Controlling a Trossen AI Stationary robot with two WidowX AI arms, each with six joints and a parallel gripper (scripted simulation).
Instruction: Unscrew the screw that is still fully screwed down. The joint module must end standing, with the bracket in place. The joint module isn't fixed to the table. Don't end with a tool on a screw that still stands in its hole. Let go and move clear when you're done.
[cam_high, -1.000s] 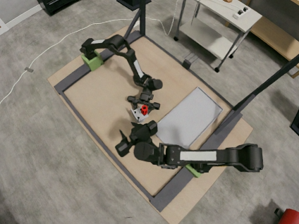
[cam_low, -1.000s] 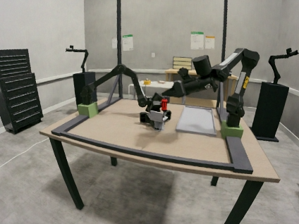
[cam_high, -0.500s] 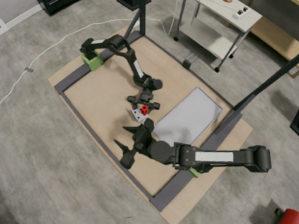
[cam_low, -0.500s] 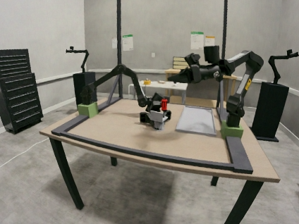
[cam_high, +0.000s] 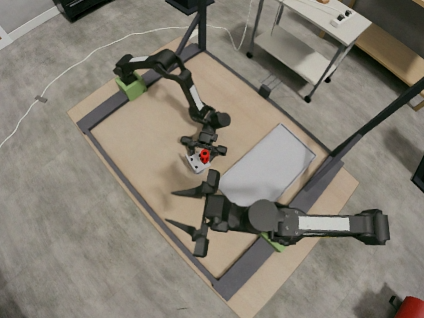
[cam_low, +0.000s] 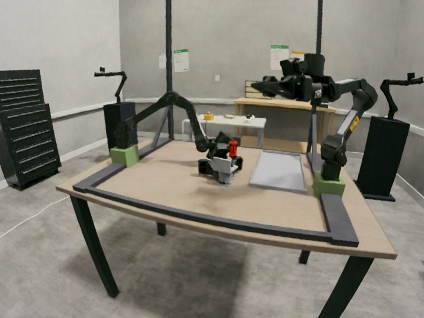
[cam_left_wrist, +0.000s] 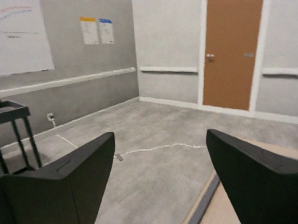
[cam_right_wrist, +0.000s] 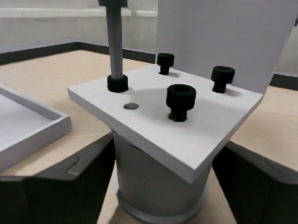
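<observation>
Wooden tabletop (cam_high: 135, 140) (cam_low: 150, 175) (cam_right_wrist: 90, 60), top view: one left gripper (cam_high: 169, 206) (cam_low: 258, 85) (cam_left_wrist: 160, 133) is held partway open, empty. Exterior: one joint module (cam_low: 226, 178) (cam_right_wrist: 160, 175) is clamped upright by one right gripper (cam_high: 199, 159) (cam_low: 223, 167) (cam_right_wrist: 162, 139). Left wrist: one door (cam_left_wrist: 232, 55) is seen. Right wrist: three raised screws (cam_right_wrist: 181, 100) are shown; one seated screw (cam_right_wrist: 118, 83) is touched by one screwdriver (cam_high: 204, 156) (cam_low: 233, 148) (cam_right_wrist: 116, 45).

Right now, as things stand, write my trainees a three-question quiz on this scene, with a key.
1. True or false: the left arm's tool stands open, away from the bracket.
2. How many black screws stand raised in the bracket?
A) one
B) two
C) three
3. Fill in: the right arm's tool is gripping the ___.

Key: 1 true; 2 C; 3 joint module
</observation>
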